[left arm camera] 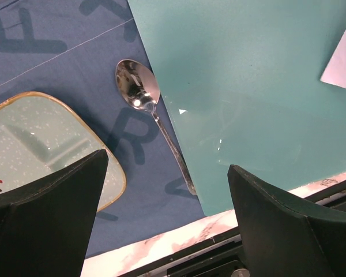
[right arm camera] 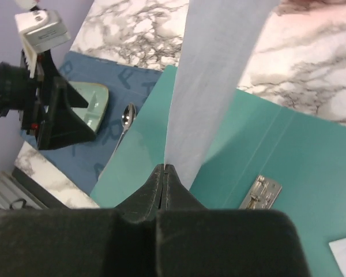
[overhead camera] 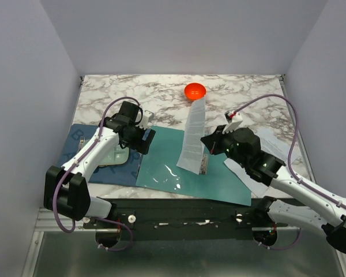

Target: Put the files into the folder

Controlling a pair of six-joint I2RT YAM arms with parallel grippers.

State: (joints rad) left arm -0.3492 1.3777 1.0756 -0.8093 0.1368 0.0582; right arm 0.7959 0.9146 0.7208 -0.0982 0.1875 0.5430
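The teal folder lies open and flat in the middle of the table. My right gripper is shut on the edge of the files, white printed sheets held standing on edge above the folder. In the right wrist view the fingertips pinch the sheets over the folder, near its metal clip. My left gripper is open and empty above the folder's left edge. Its wrist view shows the folder and a corner of the sheets.
A dark blue mat on the left holds a pale green tray and a metal spoon beside the folder's edge. An orange bowl sits at the back. More white paper lies under my right arm.
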